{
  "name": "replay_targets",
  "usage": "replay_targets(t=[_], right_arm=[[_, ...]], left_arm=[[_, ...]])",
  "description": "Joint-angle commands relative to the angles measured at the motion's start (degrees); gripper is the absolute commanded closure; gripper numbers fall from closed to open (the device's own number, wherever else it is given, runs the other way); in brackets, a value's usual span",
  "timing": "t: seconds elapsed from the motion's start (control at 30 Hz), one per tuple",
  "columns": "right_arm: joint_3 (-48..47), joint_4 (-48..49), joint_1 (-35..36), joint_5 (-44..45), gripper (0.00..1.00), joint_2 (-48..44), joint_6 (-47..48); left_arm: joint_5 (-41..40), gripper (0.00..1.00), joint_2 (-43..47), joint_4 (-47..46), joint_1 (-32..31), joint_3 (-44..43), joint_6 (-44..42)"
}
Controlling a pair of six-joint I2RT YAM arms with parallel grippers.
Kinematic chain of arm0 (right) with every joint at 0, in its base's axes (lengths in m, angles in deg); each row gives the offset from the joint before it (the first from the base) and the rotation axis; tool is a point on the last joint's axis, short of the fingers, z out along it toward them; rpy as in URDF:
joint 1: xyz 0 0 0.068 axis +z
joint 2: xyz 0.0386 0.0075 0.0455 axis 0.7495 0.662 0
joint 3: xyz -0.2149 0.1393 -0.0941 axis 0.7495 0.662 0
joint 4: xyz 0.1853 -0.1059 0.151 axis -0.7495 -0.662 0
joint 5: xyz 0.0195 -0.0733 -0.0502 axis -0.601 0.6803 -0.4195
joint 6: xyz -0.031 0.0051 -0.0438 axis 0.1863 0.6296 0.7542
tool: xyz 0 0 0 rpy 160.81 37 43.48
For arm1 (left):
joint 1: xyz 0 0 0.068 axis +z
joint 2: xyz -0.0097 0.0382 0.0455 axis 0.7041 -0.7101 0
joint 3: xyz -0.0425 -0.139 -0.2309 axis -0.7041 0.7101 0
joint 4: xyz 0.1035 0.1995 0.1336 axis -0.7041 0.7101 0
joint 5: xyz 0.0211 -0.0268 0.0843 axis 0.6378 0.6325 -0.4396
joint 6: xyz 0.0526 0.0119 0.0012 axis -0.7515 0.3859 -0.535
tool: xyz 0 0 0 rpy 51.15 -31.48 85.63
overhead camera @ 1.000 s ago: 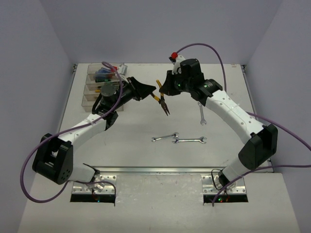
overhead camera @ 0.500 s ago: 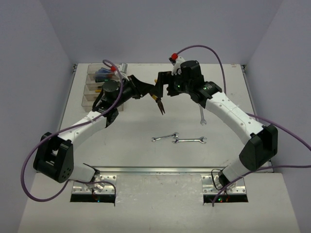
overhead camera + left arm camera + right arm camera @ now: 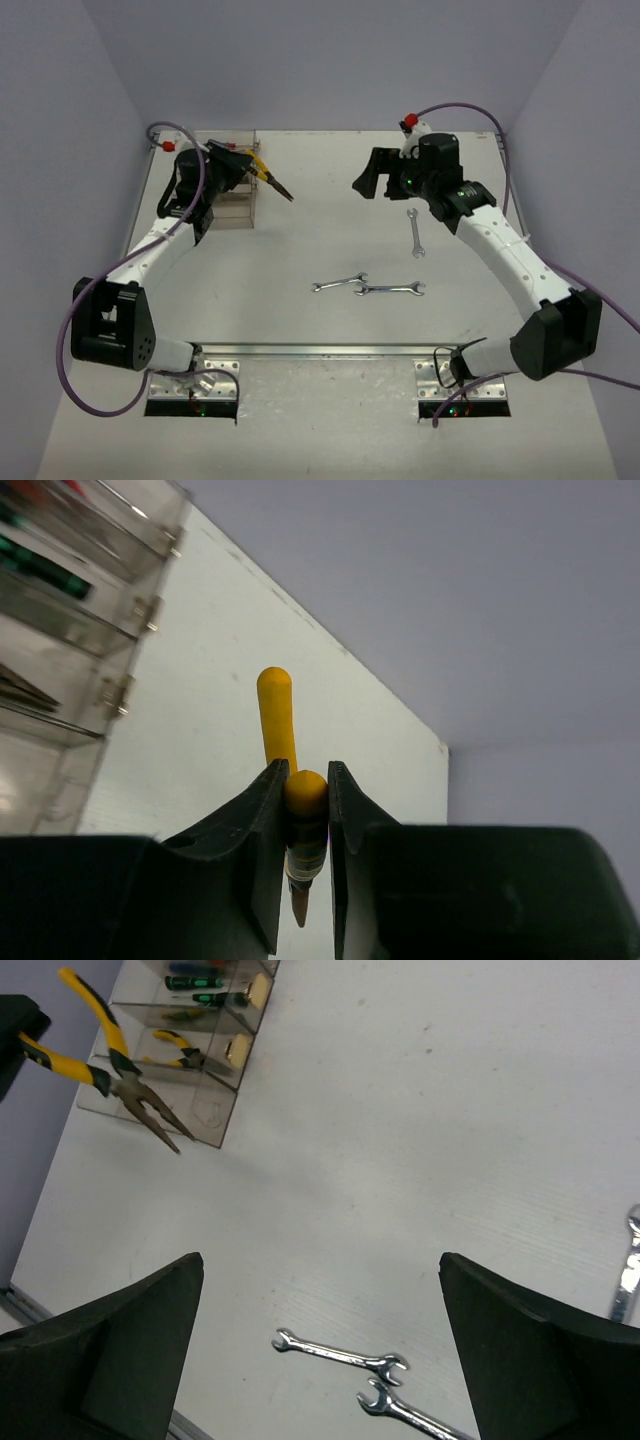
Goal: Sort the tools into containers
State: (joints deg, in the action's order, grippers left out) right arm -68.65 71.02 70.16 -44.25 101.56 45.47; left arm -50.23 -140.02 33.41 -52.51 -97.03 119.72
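My left gripper (image 3: 238, 166) is shut on one yellow handle of the pliers (image 3: 268, 178) and holds them in the air beside the containers (image 3: 226, 196), their dark nose pointing right and down. In the left wrist view the fingers (image 3: 268, 810) clamp the pliers (image 3: 276, 705), with the containers (image 3: 70, 630) at the upper left. My right gripper (image 3: 366, 182) hangs open and empty over the table's middle back. Its own view shows the pliers (image 3: 112, 1070), another pair of pliers (image 3: 180, 1056) inside the containers (image 3: 205, 1110), and green-handled screwdrivers (image 3: 215, 1000) in a farther bin.
Two silver wrenches (image 3: 340, 283) (image 3: 391, 289) lie end to end at the table's centre. A third wrench (image 3: 416, 233) lies under the right arm. The white table (image 3: 300, 340) has walls at the back and on both sides.
The pliers passed from my right gripper to my left. The left arm swung left with them to the containers. The right gripper opened and drew back to the right.
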Motion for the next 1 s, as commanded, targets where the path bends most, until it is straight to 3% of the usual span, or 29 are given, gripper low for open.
replay_targets(t=[0.0, 0.13, 0.37, 0.53, 0.97], right_arm=[[2.8, 0.5, -1.3, 4.9, 0.01, -7.2, 2.7], [7.1, 0.4, -1.4, 6.7, 0.01, -11.3, 4.0], [12.1, 0.3, -1.5, 6.7, 0.01, -14.7, 5.2], [13.6, 0.4, -1.5, 5.0, 0.01, -14.8, 5.6], [15.9, 0.4, -1.5, 4.2, 0.01, -14.1, 7.0]], left_arm=[[-19.1, 1.00, -0.6, 10.5, 4.8, -7.8, 6.7], [-29.1, 1.00, -5.9, 20.6, 7.3, -14.8, 11.8], [-32.4, 1.00, -16.4, 30.5, 12.1, -22.4, 14.8], [-31.1, 1.00, -22.3, 29.1, 13.7, -23.6, 16.1], [-27.1, 1.00, -27.3, 25.6, 14.7, -26.4, 17.6]])
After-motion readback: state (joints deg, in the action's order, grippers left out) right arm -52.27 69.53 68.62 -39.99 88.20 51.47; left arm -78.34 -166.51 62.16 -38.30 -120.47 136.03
